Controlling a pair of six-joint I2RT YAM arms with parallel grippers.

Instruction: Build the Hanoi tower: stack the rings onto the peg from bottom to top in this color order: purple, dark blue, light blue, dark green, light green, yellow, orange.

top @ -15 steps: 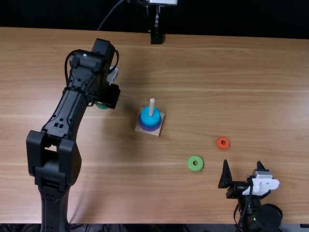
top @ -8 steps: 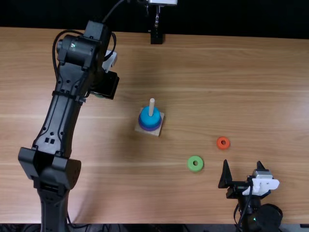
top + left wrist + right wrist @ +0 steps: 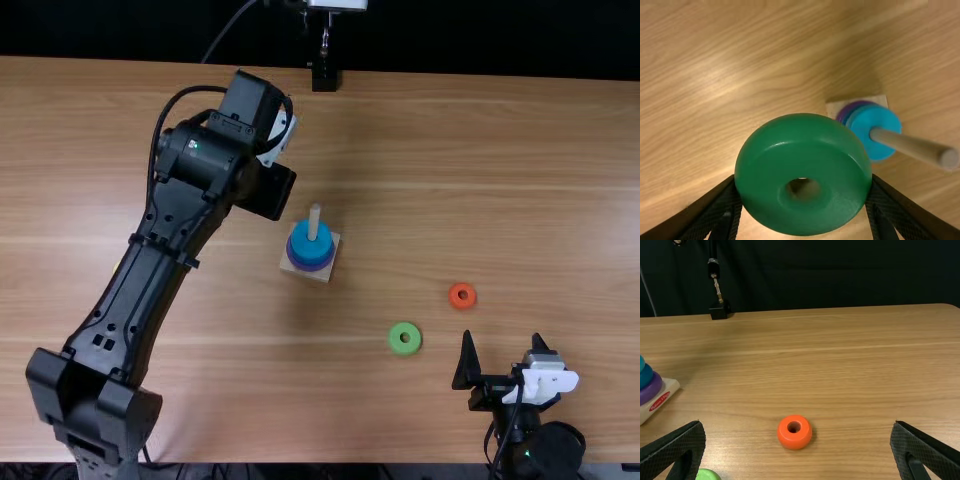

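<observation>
dark green ring [image 3: 802, 132]: pinched in the left gripper [image 3: 267, 190], near the wooden peg [image 3: 314, 223]
wooden peg: purple ring [image 3: 651, 390], dark blue ring [image 3: 645, 376], light blue ring [image 3: 307, 240], bottom to top
light green ring [image 3: 397, 331]: on the table [image 3: 500, 160], near the orange ring [image 3: 794, 440]
right gripper [image 3: 502, 337]: fingers spread wide

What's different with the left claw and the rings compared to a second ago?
The left claw has swung right, closer to the peg, with the dark green ring now clamped in it; whether the grip came earlier, I can't tell. Unchanged: the stack on the peg, the light green ring, the orange ring and the right claw.
</observation>
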